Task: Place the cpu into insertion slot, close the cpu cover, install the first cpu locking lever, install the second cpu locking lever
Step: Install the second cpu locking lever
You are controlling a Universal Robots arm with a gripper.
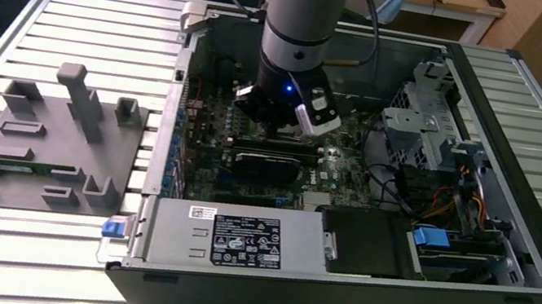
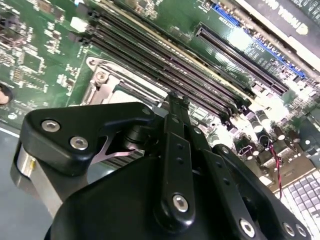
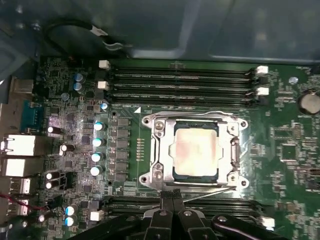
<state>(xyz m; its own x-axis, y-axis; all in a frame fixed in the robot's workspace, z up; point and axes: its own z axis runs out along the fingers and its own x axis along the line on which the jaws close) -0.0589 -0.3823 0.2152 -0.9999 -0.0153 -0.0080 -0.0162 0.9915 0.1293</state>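
In the first wrist view the cpu (image 3: 196, 150), a square chip with a pale metal top, lies flat in the insertion slot, which is mostly hidden beneath it. The silvery cpu cover (image 3: 159, 150) lies closed around the chip. One thin locking lever (image 3: 190, 114) runs along the cover's edge by the memory slots. A second lever (image 3: 210, 188) slants along the opposite edge, and its end meets my gripper (image 3: 170, 199), whose black fingers are shut together. In the exterior view the gripper (image 1: 273, 123) is down inside the open computer case, over the green board.
Long black memory slots (image 3: 180, 80) flank the socket on two sides. Capacitors (image 3: 97, 142) and rear ports stand beside it. In the exterior view a black block (image 1: 268, 170), the power supply (image 1: 234, 237), a drive cage (image 1: 423, 132) and cables crowd the case. A grey fixture (image 1: 52, 140) sits on the slatted table.
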